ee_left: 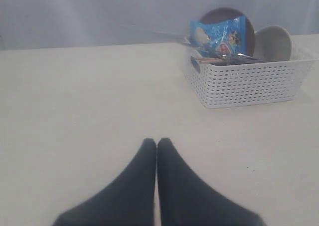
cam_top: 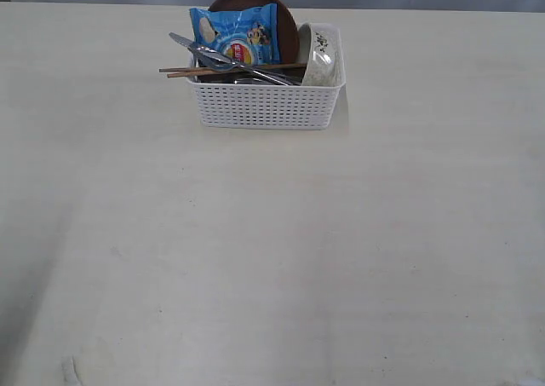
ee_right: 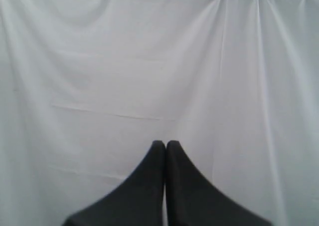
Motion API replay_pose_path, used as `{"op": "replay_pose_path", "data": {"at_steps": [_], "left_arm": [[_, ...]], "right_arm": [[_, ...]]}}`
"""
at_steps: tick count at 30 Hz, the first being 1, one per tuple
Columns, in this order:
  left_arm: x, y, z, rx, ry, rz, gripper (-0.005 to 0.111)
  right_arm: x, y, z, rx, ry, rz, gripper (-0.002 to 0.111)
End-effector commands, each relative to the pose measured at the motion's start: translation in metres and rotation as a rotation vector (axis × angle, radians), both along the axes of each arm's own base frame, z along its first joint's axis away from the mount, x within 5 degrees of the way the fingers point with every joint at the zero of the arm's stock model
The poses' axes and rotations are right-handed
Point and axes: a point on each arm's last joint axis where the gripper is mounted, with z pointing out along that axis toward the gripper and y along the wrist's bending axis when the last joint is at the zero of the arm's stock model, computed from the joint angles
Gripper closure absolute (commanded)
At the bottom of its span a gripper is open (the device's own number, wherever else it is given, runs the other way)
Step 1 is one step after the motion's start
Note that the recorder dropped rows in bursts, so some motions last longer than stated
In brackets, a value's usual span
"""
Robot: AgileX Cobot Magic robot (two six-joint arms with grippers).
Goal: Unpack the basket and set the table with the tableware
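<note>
The left gripper (ee_left: 157, 142) has its two dark fingers pressed together on nothing, well above the table (cam_top: 272, 258). The right gripper (ee_right: 165, 143) is likewise closed and empty, and faces a white curtain (ee_right: 149, 61).

In the exterior view the one white basket (cam_top: 264, 105) sits toward 12 o'clock from the table's middle, close to the far edge. Bare tabletop spreads wide at 3, 6 and 9 o'clock.

- **12 o'clock wall of the basket:** one brown plate (cam_top: 285, 20) stands on edge.
- **In front of the plate:** one blue snack packet (cam_top: 234, 32) leans against it. Its print is too small to read.
- **3 o'clock end:** one pale bowl (cam_top: 322, 58) with a leaf pattern stands on its side.
- **9 o'clock rim:** two wooden chopsticks (cam_top: 183, 70) poke out over it.
- **Above the chopsticks:** steel cutlery (cam_top: 192, 45) lies pointing toward 10 o'clock. I cannot tell how many pieces there are.
</note>
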Motion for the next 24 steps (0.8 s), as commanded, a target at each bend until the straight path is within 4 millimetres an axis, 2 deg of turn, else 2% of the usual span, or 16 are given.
{"op": "replay_pose_path", "data": {"at_steps": [1,5,9,13,16,19,24], "left_arm": [[0.0,0.0,-0.001,0.003,-0.002,-0.005,0.107],[0.0,0.0,-0.001,0.003,-0.002,-0.005,0.107],[0.0,0.0,-0.001,0.003,-0.002,-0.005,0.107],[0.0,0.0,-0.001,0.003,-0.002,-0.005,0.107],[0.0,0.0,-0.001,0.003,-0.002,-0.005,0.107],[0.0,0.0,-0.001,0.003,-0.002,-0.005,0.107],[0.0,0.0,-0.001,0.003,-0.002,-0.005,0.107]], "right_arm": [[-0.004,-0.001,0.007,0.001,-0.091,-0.011,0.108],[-0.007,-0.001,0.012,0.058,-0.156,0.02,0.108],[-0.004,0.0,0.013,0.079,-0.053,0.046,0.108],[-0.001,0.001,0.031,0.064,0.137,0.048,0.108],[0.006,0.002,0.055,0.052,0.22,0.046,0.108],[0.022,0.003,0.078,0.042,0.325,0.043,0.108],[0.078,0.009,0.111,0.013,0.595,0.057,0.108]]}}
